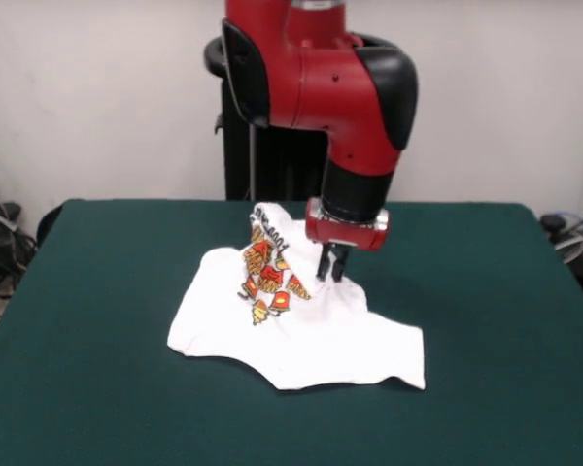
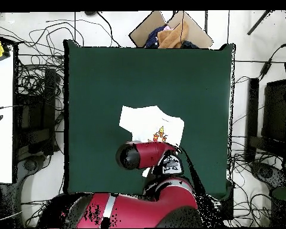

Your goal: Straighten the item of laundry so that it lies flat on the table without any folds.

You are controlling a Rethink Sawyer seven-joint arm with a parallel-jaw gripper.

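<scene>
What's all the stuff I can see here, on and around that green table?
T-shirt: one, white with red, orange and yellow cartoon print, near the middle of the table, crumpled, one part raised up beside the gripper.
Table: one, dark green top, filling most of the front view.
Cables: many, dark, on the pale floor around the table.
Cardboard box: one, brown, holding orange and dark things, on the floor beyond the table's edge away from the robot.
Arm: one, red and black, reaching down over the shirt.
Gripper: one, red housing with dark fingers, down at the raised cloth; whether it pinches the cloth cannot be told.
</scene>
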